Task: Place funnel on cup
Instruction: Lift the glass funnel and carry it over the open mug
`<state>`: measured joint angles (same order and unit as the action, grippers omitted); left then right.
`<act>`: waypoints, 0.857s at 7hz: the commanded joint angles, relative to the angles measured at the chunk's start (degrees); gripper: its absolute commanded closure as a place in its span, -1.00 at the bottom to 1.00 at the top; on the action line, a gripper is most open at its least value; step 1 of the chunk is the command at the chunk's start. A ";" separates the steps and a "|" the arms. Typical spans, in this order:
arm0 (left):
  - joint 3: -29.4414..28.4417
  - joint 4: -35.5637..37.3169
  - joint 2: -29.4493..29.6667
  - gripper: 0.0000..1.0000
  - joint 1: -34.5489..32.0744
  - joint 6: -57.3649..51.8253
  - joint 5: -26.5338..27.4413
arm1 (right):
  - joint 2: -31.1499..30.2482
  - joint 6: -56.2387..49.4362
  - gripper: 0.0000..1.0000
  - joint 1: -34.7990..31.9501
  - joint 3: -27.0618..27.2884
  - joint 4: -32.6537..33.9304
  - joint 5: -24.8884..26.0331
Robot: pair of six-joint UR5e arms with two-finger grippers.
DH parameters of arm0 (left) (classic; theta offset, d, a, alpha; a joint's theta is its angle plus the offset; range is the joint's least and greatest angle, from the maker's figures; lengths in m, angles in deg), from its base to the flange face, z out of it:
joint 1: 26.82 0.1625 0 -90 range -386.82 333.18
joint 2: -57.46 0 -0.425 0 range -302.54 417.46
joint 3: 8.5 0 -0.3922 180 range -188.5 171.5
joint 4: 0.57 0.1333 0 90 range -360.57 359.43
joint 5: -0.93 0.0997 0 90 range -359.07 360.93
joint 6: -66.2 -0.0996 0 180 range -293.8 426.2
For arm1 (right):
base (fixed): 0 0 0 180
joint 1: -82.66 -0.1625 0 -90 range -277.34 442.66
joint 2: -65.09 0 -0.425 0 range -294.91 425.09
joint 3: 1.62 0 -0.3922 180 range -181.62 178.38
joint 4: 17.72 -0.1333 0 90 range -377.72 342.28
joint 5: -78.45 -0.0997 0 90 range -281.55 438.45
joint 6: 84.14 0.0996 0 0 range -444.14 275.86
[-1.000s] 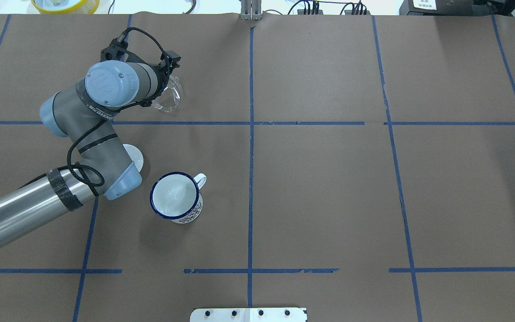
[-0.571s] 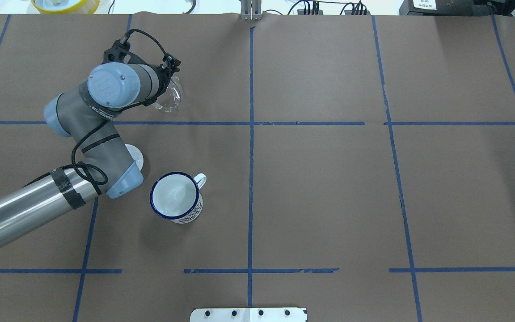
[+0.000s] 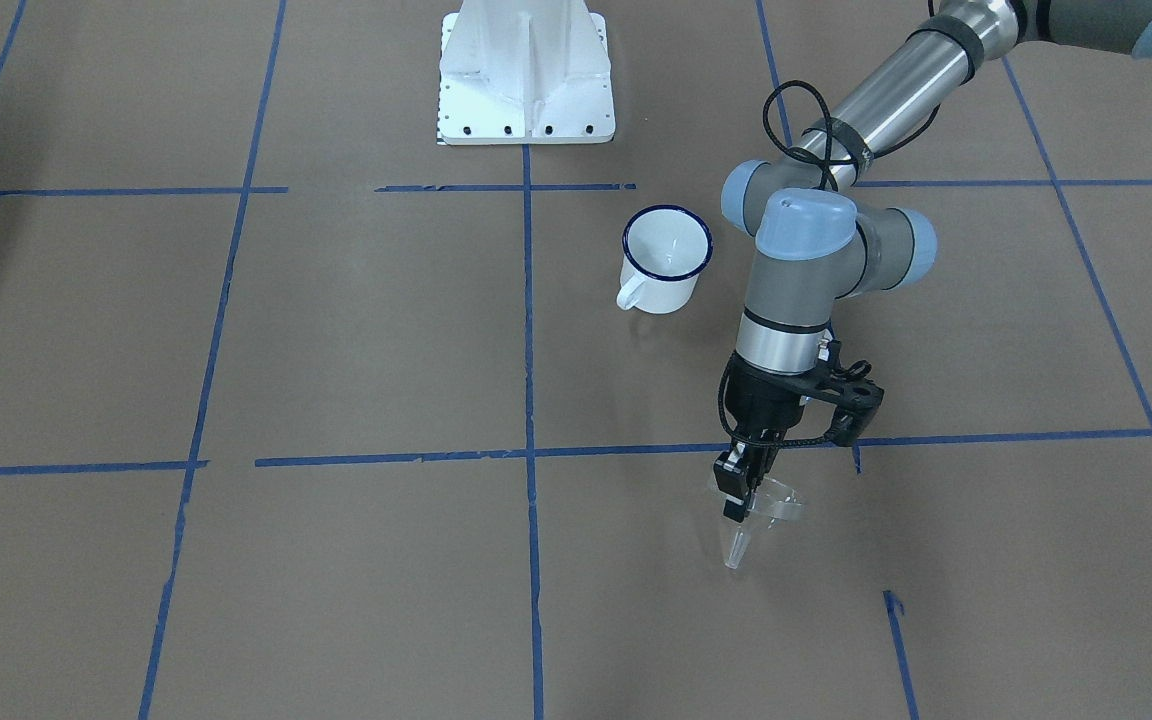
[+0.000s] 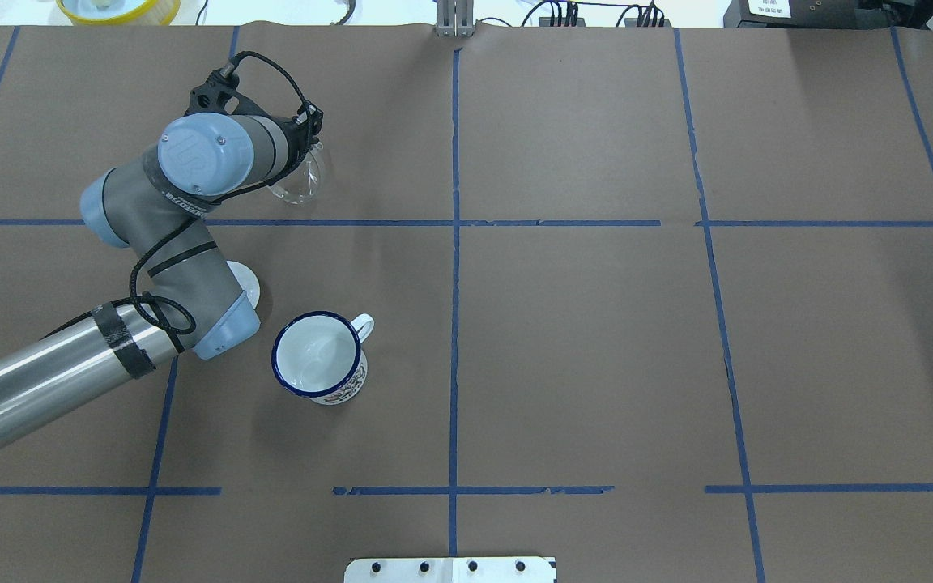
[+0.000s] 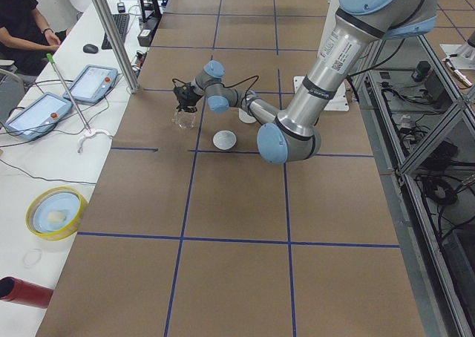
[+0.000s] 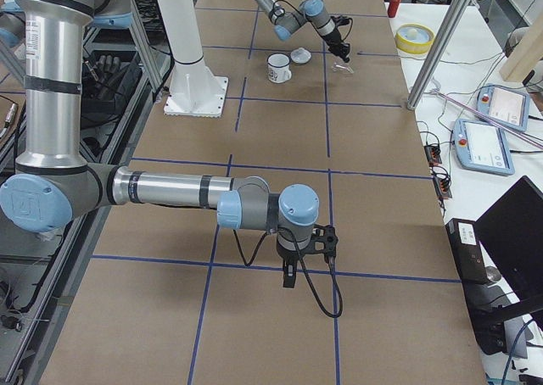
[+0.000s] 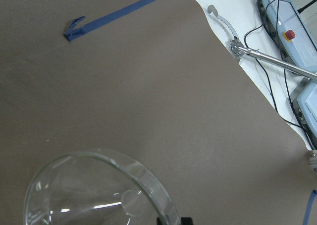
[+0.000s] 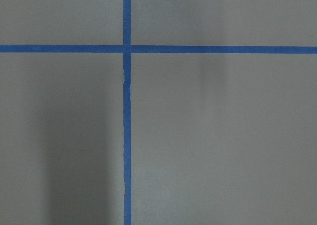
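The clear funnel (image 3: 764, 512) hangs spout-down from my left gripper (image 3: 736, 497), which is shut on its rim, low over the table. In the overhead view the funnel (image 4: 296, 180) is at the far left, just past the blue tape line. Its cone fills the bottom of the left wrist view (image 7: 99, 190). The white mug with a dark blue rim (image 4: 317, 355) stands upright and empty, nearer the robot than the funnel, and also shows in the front-facing view (image 3: 666, 255). My right gripper (image 6: 288, 275) shows only in the exterior right view, empty, so I cannot tell whether it is open or closed.
A round white lid (image 4: 246, 281) lies beside the left arm's elbow, left of the mug. The white base plate (image 3: 526, 75) sits at the robot's edge. Tablets (image 5: 44, 107) and a yellow dish (image 5: 56, 212) lie on the operators' side table.
My left gripper and the funnel have barely moved. The mug and the lid have not moved.
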<state>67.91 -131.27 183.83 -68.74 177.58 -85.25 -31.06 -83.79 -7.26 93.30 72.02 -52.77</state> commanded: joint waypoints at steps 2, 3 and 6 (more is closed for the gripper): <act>10.55 0.78 -3.04 1.00 -7.26 -0.64 -14.73 | 0.00 0.00 -1.00 0.00 0.00 0.00 0.00; 20.96 7.15 -7.76 1.00 -8.78 -6.03 -20.90 | 0.00 0.00 -1.00 0.00 0.00 0.00 0.00; 39.57 38.59 -7.38 1.00 -12.92 -19.50 -31.15 | 0.00 0.00 -1.00 0.00 0.00 0.00 0.00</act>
<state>101.40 -104.22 176.11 -80.42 162.85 -113.46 -31.06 -83.79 -7.26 93.30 72.02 -52.77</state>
